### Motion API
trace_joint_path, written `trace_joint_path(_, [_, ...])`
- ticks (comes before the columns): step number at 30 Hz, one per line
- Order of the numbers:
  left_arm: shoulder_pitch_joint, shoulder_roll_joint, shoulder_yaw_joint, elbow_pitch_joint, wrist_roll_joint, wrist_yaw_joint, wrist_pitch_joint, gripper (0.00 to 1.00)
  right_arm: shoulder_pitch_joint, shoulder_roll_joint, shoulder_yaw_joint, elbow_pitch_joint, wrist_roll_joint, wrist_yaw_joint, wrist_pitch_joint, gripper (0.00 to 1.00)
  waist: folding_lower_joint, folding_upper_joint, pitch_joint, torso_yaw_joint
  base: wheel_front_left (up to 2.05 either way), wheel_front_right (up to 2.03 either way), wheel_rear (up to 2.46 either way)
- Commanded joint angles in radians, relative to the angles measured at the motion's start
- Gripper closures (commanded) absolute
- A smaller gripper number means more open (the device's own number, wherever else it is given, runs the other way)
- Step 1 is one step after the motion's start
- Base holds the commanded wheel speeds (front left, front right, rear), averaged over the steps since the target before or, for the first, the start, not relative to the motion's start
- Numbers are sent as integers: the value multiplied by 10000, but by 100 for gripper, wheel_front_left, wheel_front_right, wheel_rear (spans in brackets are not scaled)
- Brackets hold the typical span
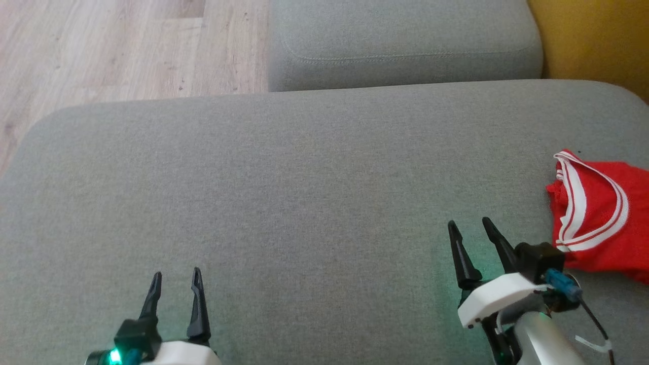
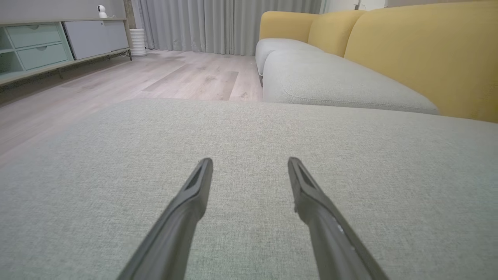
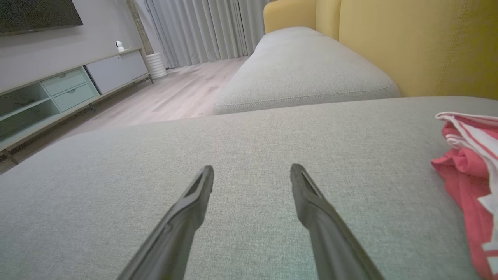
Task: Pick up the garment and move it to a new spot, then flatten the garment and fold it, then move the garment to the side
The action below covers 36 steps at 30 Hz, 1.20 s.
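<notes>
The garment (image 1: 603, 218) is red with white stripes and lies folded at the right edge of the grey cushion (image 1: 304, 192). In the right wrist view the garment (image 3: 470, 182) sits at the far right. My right gripper (image 1: 469, 225) stands open just left of it, not touching it, with nothing between its fingers (image 3: 194, 194). Near the lower left, my left gripper (image 1: 176, 276) hovers open and empty over bare cushion, its fingers (image 2: 196, 186) well apart.
A second grey cushion (image 1: 400, 40) lies beyond the first, with a yellow backrest (image 1: 593, 40) at the right. Wooden floor (image 1: 101, 50) drops away past the cushion's far left edge. A low cabinet (image 2: 58, 42) stands by the wall.
</notes>
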Motion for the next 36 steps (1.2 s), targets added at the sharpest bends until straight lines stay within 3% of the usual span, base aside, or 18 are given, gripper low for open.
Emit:
trace_joint_path(1, [-205,31,415,-323,-164,-99,-95,0,-156,37,300,-402,68,-9,-120,0,1,0,-35,-42,0,0,0])
trace_joint_path(2, [-179,31,444,-347,-166,-118,-95,0,-155,37,308,-456,95,-9,-120,0,1,0,-48,-77,0,0,0])
trace_joint_path(3, [28,2,39,-8,-166,-120,4,100,3,2,44,-118,57,0,0,100,1,0,-45,-63,0,0,0])
trace_joint_path(11, [-23,-6,124,395,-639,-170,229,100,169,9,-64,112,549,0,151,100,1,0,-44,-74,0,0,0])
trace_joint_path(36, [-221,2,496,-105,-3624,-487,925,100,323,15,-644,-726,3444,-2,891,100,1,0,13,-103,0,0,0])
